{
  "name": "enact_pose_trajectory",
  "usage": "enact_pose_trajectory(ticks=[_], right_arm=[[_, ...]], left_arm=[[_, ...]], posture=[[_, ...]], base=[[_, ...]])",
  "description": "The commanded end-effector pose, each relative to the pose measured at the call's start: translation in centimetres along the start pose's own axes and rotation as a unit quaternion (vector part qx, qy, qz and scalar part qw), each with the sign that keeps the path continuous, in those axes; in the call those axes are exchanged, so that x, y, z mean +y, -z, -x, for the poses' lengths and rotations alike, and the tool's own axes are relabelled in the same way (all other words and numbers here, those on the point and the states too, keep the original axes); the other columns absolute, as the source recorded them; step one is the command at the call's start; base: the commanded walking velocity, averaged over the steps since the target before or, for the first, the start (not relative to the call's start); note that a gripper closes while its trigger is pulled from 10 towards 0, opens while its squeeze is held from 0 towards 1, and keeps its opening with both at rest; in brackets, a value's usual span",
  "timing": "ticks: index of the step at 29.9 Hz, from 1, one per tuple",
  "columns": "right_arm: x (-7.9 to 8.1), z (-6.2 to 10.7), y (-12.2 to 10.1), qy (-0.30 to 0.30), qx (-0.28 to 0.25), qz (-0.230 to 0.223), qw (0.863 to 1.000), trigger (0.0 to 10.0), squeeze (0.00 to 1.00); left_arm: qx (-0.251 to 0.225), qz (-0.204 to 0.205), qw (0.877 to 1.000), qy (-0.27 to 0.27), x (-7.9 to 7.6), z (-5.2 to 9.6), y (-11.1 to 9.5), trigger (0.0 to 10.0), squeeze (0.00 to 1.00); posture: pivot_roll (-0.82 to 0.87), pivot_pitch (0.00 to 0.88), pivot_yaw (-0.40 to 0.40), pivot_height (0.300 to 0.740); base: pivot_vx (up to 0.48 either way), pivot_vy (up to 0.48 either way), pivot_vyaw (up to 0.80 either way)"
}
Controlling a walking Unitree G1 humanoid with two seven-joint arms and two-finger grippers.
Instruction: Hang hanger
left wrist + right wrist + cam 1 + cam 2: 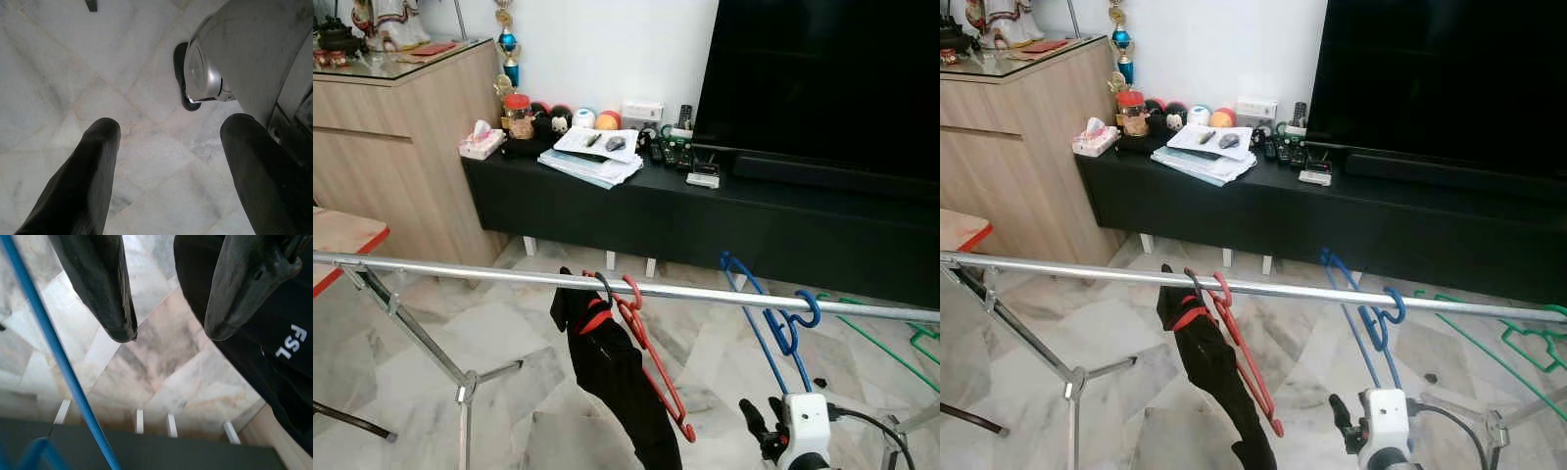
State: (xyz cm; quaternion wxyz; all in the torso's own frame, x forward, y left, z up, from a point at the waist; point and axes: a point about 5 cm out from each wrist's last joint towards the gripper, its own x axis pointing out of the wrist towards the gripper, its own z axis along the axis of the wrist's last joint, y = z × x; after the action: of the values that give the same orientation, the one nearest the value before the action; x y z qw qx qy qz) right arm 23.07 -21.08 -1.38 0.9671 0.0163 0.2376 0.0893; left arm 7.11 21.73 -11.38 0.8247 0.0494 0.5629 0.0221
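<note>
While blue hanger (781, 318) hangs on rail (460, 269) | right tool (166, 335) below, agape, empty | left tool (168, 161) down, agape, empty

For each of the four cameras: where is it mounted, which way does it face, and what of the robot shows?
Left eye view: on the head, looking forward and down at the rail, blue hanger, red hanger and TV bench; the right arm shows bottom right.
Right eye view: beside it, same scene slightly shifted.
Left wrist view: on the left wrist, facing down at the floor; open left gripper and a silver part of the robot's body.
Right wrist view: on the right wrist, facing the bench; open right gripper. It shares the blue hanger and black garment with the eye views.
</note>
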Motion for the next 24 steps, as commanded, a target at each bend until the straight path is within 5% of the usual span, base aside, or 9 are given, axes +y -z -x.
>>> enact_pose_trajectory(ticks=[1,4,6,10,15,24], right_arm=[[0.1,-0.4,1.0,0.001,0.028,0.005,1.000,10.0,0.00],[0.0,-0.5,1.6,0.007,0.047,0.006,0.999,10.0,0.00],[0.9,-0.9,3.5,0.009,0.119,0.022,0.993,10.0,0.00],[2.3,-0.8,5.3,-0.002,0.169,0.014,0.986,10.0,0.00],[3.3,0.5,8.3,-0.001,0.243,-0.005,0.970,10.0,0.00],[0.3,3.6,11.1,0.145,0.292,-0.120,0.938,10.0,0.00]], left_arm=[[0.001,-0.003,1.000,0.004,-0.2,0.0,0.0,10.0,0.00],[0.000,-0.003,1.000,0.004,-0.2,0.0,0.0,10.0,0.00],[0.000,-0.002,1.000,0.006,-0.3,-0.1,-0.1,10.0,0.00],[-0.001,0.000,1.000,0.006,-0.4,-0.1,-0.2,10.0,0.00],[-0.002,0.003,1.000,0.006,-0.5,-0.1,-0.2,10.0,0.00],[-0.005,0.011,1.000,0.002,-0.4,0.0,-0.1,10.0,0.00]], posture=[[0.06,0.000,-0.028,0.740],[0.06,0.000,-0.028,0.740],[0.06,0.000,-0.030,0.740],[0.06,0.000,-0.032,0.740],[0.08,0.000,-0.034,0.740],[0.09,0.000,-0.033,0.740]], base=[[0.000,0.000,0.00],[0.000,0.000,0.00],[0.000,0.000,0.00],[0.000,0.000,0.00],[0.000,0.000,0.00],[0.000,0.000,0.00]])
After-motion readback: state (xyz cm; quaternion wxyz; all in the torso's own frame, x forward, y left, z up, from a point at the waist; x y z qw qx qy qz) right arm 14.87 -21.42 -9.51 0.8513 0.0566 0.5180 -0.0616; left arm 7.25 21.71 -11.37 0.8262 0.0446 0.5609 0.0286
